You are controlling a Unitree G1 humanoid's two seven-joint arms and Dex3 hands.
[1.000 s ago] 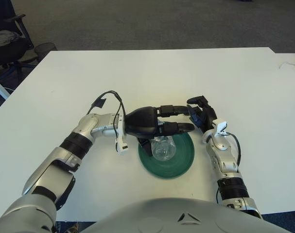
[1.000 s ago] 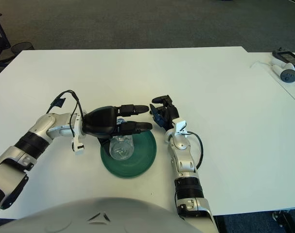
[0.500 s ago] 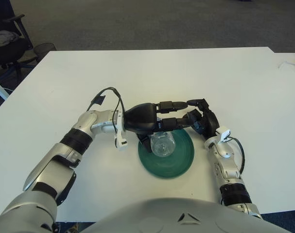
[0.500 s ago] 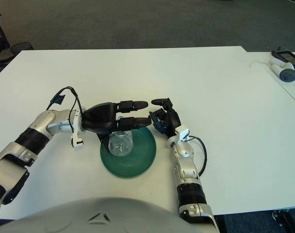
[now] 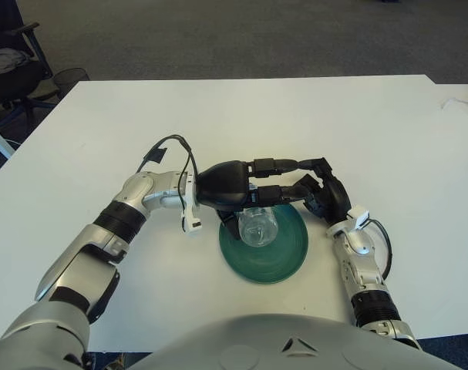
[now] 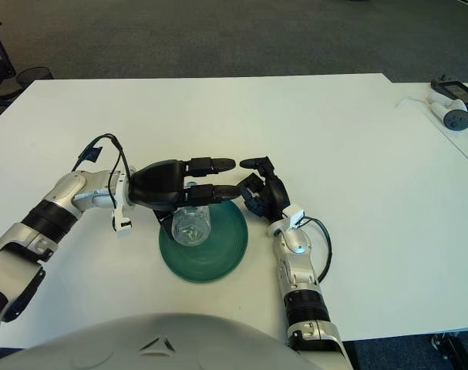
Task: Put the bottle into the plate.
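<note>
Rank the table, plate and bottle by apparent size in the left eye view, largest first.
1. table
2. plate
3. bottle, partly hidden under the left hand, yet clearly smaller than the plate.

A large white rectangular table (image 5: 295, 116) with a smooth matte top carries the scene and stands on grey carpet (image 5: 218, 38). Directly on it, near its front edge, lies a round dark green plate (image 5: 284, 247) with ridged concentric rings. Well away from the plate, at the far right edge of the table, lie a small white handheld device with a thin white cord (image 6: 448, 116) and a dark flat gadget (image 6: 457, 91) just behind it.
</note>
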